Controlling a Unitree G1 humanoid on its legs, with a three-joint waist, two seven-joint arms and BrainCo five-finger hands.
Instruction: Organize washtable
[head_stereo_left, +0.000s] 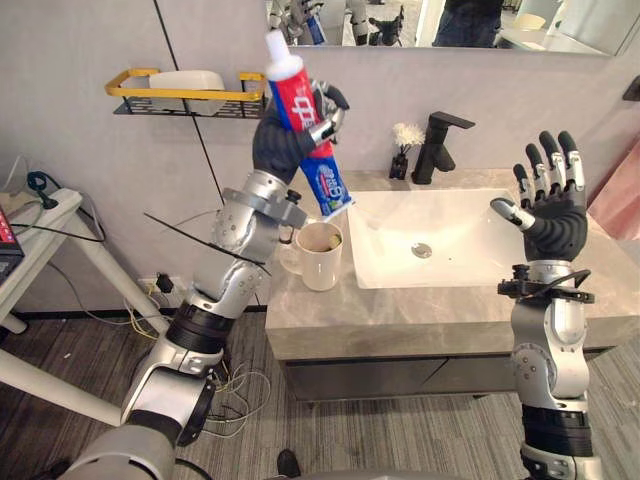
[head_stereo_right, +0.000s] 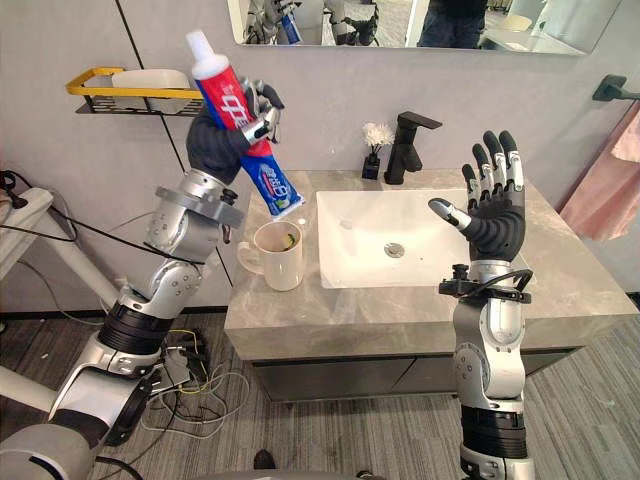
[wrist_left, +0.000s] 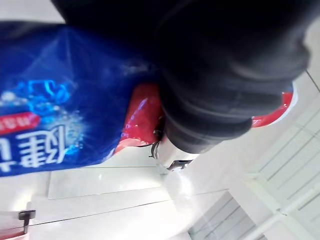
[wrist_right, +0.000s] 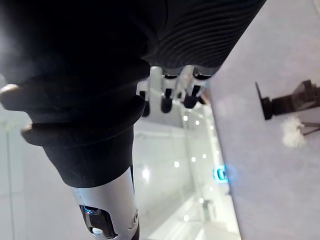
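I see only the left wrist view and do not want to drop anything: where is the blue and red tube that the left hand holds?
Observer: The red-and-blue toothpaste tube, white cap up, tilts in the left hand; its lower end hangs above the cream ceramic mug.
Operator: Where does this mug stand?
Observer: On the grey stone counter, left of the white rectangular sink.
Operator: And the right hand?
Observer: The right hand is raised by the sink's right side, fingers straight, holding nothing.

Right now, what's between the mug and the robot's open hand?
The white sink sits between the mug and the right hand, in both eye views.
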